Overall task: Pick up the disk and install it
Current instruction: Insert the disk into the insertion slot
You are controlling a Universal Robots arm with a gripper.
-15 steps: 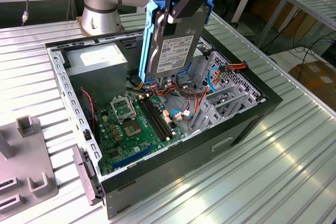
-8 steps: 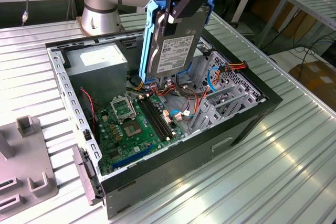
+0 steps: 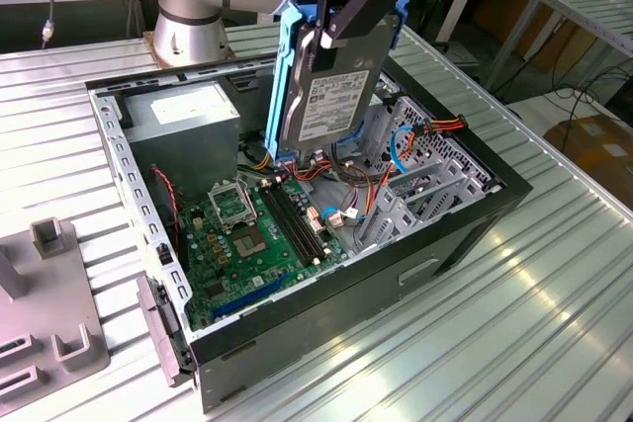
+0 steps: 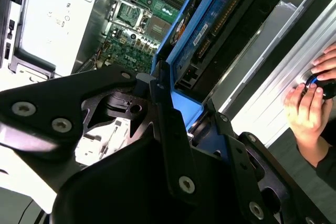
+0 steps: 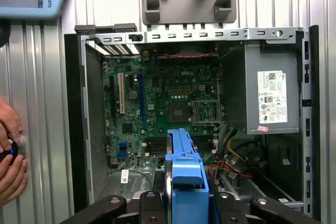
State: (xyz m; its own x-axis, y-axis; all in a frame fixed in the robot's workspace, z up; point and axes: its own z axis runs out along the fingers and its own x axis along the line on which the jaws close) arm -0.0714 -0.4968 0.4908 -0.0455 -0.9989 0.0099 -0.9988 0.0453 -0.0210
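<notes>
The disk (image 3: pixel 331 86) is a silver hard drive with a white label and a blue bracket along its edges. It hangs on edge, tilted, over the open computer case (image 3: pixel 465 234), above the motherboard (image 3: pixel 247 234) and the cables. My gripper (image 3: pixel 336 7) is shut on its upper end, black fingers clamping the two faces. In the second wrist view the disk (image 4: pixel 210 19) runs away from the gripper (image 4: pixel 184 114) toward the case interior. In the first wrist view its blue bracket (image 5: pixel 186 171) stands edge-on between the fingers (image 5: pixel 152 203), over the motherboard (image 5: pixel 168 98).
A grey power supply box (image 3: pixel 183 111) with a white sticker fills the case's far corner. Metal bays and coloured cables (image 3: pixel 425 145) lie at the exterior view's right. A grey fixture (image 3: pixel 49 323) sits on the slatted table. A person's hands (image 5: pixel 10 150) rest beside the case.
</notes>
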